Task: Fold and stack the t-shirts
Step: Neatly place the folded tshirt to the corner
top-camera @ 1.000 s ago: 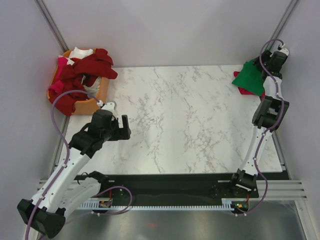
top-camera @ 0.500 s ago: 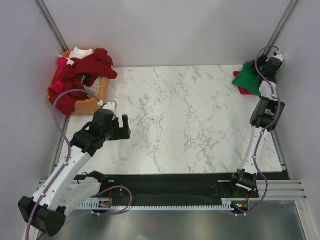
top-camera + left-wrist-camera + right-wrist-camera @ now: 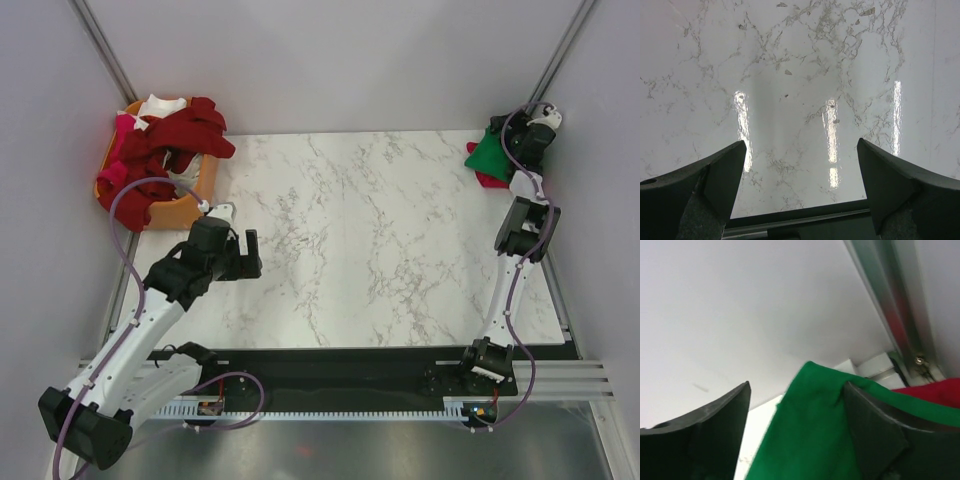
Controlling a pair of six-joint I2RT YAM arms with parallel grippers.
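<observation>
Marble table lies beneath released left gripper, green t-shirt before released right gripper.

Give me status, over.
Left tool open over white marble table. Right tool open at bright green cloth t-shirt, far right corner. No obstruction seen.

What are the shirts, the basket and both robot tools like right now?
green t-shirt: folded, on the bright red t-shirt
bright red t-shirt: mostly covered
dark red t-shirts: crumpled, spilling over the orange basket
white t-shirt: crumpled in the orange basket
orange basket: heaped with unfolded shirts
left tool: open, empty
right tool: open, at the green t-shirt
</observation>
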